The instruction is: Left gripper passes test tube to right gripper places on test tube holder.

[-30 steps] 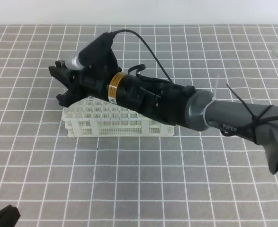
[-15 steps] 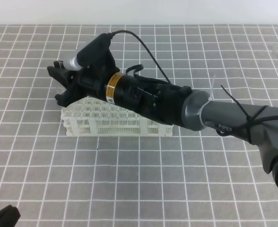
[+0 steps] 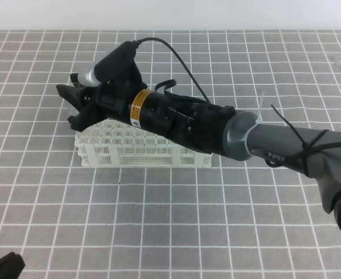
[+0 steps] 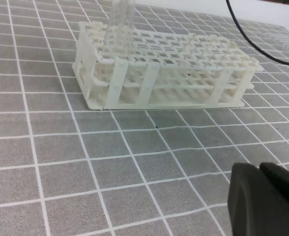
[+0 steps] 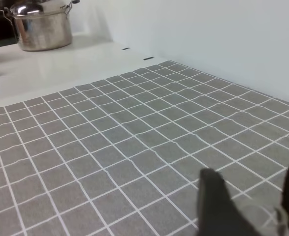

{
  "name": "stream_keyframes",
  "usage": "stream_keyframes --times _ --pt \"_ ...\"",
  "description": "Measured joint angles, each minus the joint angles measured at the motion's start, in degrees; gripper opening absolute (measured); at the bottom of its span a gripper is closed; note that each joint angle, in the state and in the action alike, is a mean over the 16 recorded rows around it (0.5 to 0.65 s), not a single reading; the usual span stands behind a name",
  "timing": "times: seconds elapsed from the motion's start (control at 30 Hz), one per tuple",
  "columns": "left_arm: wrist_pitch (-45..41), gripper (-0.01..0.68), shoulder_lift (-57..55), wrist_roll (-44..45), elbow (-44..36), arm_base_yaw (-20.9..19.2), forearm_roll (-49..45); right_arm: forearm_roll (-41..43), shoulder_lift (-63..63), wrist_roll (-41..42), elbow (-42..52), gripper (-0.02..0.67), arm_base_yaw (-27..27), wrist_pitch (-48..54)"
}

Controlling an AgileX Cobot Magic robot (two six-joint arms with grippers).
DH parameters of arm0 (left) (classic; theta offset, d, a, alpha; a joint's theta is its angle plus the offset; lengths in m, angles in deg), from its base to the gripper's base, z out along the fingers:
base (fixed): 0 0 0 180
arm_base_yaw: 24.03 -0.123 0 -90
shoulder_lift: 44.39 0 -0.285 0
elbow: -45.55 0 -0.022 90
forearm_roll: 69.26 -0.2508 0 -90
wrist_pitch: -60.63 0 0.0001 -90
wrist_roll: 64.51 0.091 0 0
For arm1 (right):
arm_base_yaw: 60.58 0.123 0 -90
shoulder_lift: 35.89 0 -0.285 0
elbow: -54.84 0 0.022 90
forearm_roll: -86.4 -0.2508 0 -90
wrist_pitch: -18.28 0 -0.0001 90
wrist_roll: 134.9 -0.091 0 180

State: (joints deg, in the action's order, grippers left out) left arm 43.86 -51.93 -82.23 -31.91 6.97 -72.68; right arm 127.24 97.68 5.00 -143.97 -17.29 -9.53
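The right gripper (image 3: 71, 107) hangs over the left end of the white rack (image 3: 158, 152), its jaws spread apart and pinching nothing. The glass tube (image 4: 122, 22) stands upright in a hole near that left end of the rack. The left gripper (image 4: 267, 201) is low at the near edge of the gridded mat (image 3: 176, 221), jaws pressed together.

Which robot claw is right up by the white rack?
The right gripper, on the arm with the silver-grey wrist, sits over the left end of the white rack. The left gripper waits far away at the near corner.
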Motion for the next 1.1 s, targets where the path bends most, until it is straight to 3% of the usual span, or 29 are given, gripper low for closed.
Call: stream_keyframes --times 0.27,0.5,0.67,0.9,1.1 --pt "0.0 0.000 0.0 0.0 0.0 0.0 0.0 1.2 -1.6 -0.1 0.1 0.329 0.0 1.2" --pt "-0.1 0.000 0.0 0.0 0.1 0.0 0.0 4.7 -3.7 -2.4 0.1 0.324 0.0 3.4" --pt "-0.1 0.000 0.0 0.0 0.1 0.0 0.0 14.8 -6.1 -11.4 0.2 0.275 0.0 3.8" --pt "0.0 0.000 0.0 0.0 0.0 0.0 0.0 38.1 -13.7 -33.4 1.8 0.142 -0.6 1.2" --pt "0.0 0.000 0.0 0.0 0.0 0.0 0.0 53.9 -26.2 -48.5 8.4 0.038 -2.2 0.3"
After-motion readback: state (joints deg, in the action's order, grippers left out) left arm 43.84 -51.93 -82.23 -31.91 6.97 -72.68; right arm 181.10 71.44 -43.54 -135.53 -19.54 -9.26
